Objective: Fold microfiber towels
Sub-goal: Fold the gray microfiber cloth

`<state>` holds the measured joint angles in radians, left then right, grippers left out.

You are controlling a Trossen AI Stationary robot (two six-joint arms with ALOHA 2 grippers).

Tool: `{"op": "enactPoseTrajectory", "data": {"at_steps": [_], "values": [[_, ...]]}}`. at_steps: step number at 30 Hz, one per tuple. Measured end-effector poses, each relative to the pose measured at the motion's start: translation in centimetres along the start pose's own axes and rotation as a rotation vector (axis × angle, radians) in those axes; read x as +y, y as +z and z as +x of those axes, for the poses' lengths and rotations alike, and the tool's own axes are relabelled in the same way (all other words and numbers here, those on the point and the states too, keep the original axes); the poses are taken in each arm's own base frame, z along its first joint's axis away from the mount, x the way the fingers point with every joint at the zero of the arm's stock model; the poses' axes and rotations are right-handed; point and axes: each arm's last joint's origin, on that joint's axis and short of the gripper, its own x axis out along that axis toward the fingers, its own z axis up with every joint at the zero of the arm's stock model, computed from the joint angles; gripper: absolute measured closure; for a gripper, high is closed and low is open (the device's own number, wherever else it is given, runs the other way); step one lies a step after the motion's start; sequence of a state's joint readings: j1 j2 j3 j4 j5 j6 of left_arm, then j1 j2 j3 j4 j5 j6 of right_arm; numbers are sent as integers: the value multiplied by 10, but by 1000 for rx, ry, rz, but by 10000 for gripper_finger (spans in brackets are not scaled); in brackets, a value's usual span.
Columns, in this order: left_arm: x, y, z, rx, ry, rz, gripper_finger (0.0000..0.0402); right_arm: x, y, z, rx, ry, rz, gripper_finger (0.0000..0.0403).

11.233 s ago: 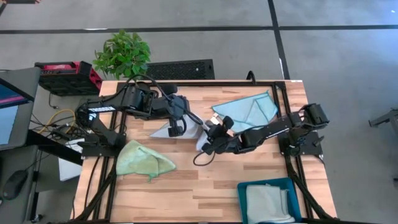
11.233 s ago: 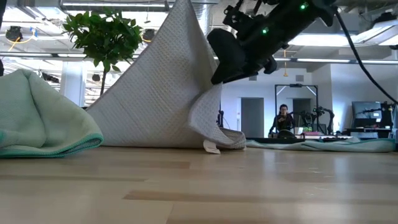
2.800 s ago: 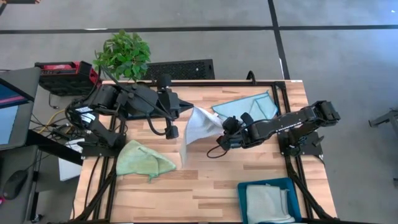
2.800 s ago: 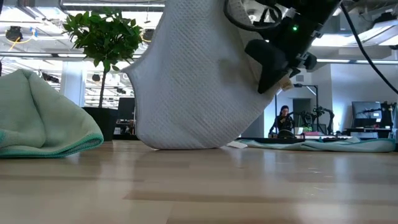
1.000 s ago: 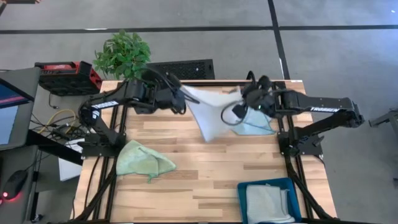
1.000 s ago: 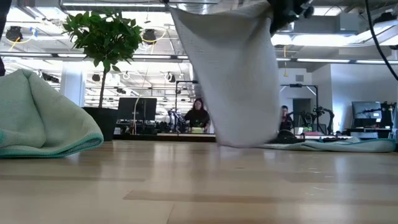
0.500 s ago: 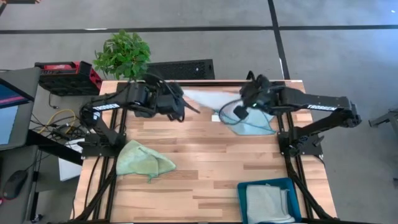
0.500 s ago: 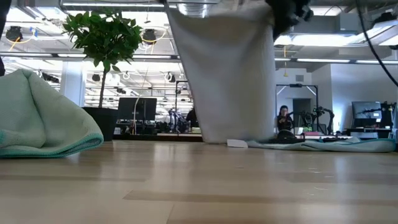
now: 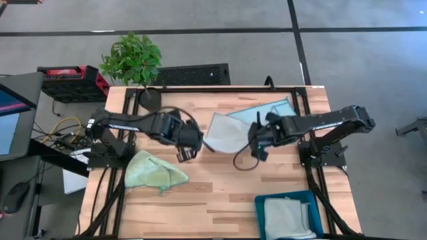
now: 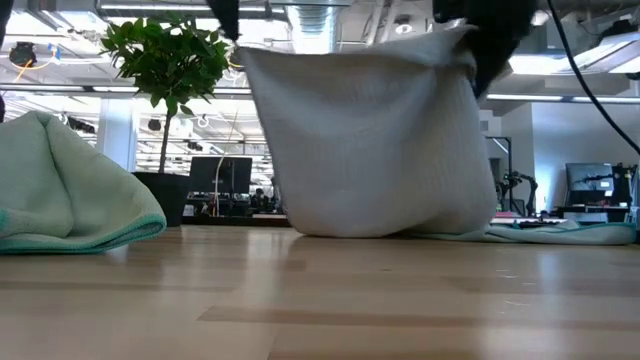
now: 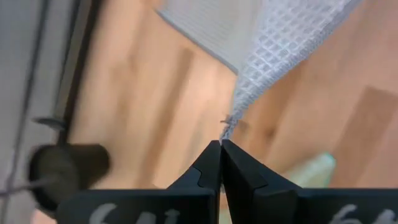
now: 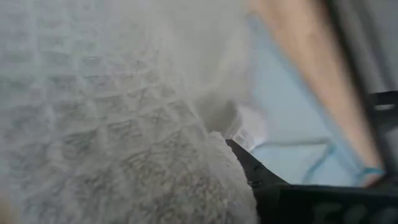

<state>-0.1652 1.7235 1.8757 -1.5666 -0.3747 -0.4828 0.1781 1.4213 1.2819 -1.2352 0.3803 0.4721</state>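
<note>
Above the middle of the wooden table [image 9: 220,193], the left claw [image 9: 189,148] and right claw [image 9: 257,143] each pinch a corner of a grey waffle-weave microfiber towel [image 9: 221,132], its lower edge resting on the tabletop.

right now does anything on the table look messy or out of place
The light green towel lies crumpled in a heap near the left arm's base, unfolded. The light blue towel is spread unevenly at the far right. The grey towel hangs between the left gripper and right gripper, both shut on it.
</note>
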Motion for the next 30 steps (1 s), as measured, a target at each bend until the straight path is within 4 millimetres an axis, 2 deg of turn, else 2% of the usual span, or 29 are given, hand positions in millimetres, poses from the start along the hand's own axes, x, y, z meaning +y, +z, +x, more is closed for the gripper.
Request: {"op": "enactPoseTrajectory", "data": {"at_steps": [7,14,23,26,30], "values": [[-34,-20,20,107,-89,6,401,37,-7,15,164,127,-87,397],[-65,-38,38,117,-140,34,401,70,-15,32,244,107,-93,385],[-88,-51,56,126,-204,50,401,111,-29,51,375,170,-96,396],[-95,-56,64,144,-233,69,401,122,-29,57,384,217,-76,383],[-99,-57,69,148,-264,73,401,127,-29,62,435,262,-69,358]]}}
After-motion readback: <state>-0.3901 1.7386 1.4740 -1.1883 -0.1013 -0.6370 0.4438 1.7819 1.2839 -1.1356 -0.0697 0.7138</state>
